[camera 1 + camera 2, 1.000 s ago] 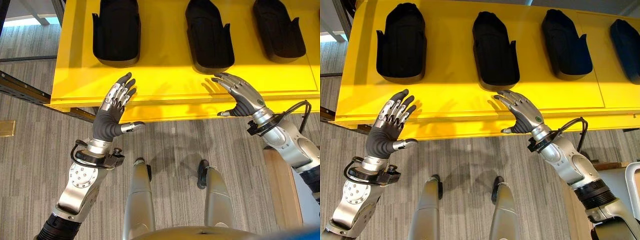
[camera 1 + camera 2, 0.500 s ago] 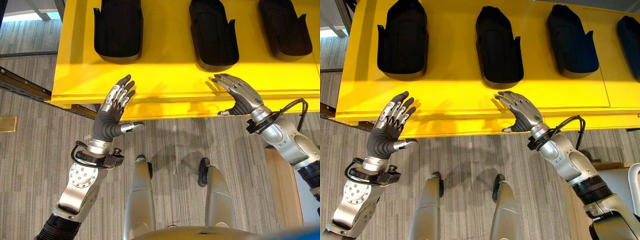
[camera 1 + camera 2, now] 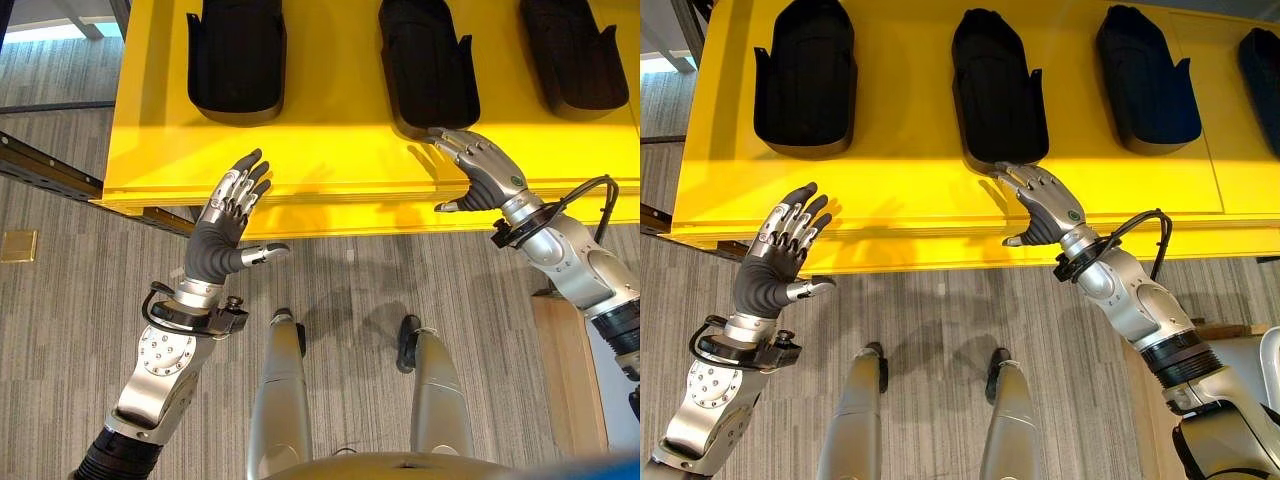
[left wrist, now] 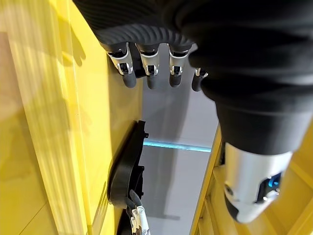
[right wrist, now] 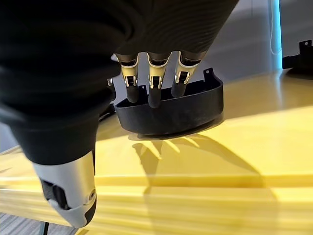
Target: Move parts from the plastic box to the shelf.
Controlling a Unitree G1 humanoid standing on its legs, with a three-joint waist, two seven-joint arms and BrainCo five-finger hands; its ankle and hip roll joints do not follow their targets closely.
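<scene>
Grey wood-grain floor (image 3: 90, 330) fills the lower half of both eye views. Above it, at the lower left of the frame, the left hand (image 3: 222, 232) is raised palm inward with its fingers straight and spread and the thumb out to the side, holding nothing; its fingertips reach just over the front edge of the yellow shelf (image 3: 330, 170). Its own wrist view shows the same straight fingers beside the yellow surface, apart from it.

At centre right, the right hand (image 3: 1045, 205) is stretched out over the shelf's front part, fingers relaxed and slightly bent, thumb hanging below by the shelf's front edge, gripping nothing. Its fingertips (image 5: 154, 100) lie at the near rim of the middle black part (image 3: 997, 90); whether they touch it cannot be told.

Farther back, across the top of the frame, black tray-like parts lie in a row on the shelf: one at upper left (image 3: 805, 85), the middle one, one at upper right (image 3: 1145, 85), and another cut off by the right border (image 3: 1262, 60).
</scene>
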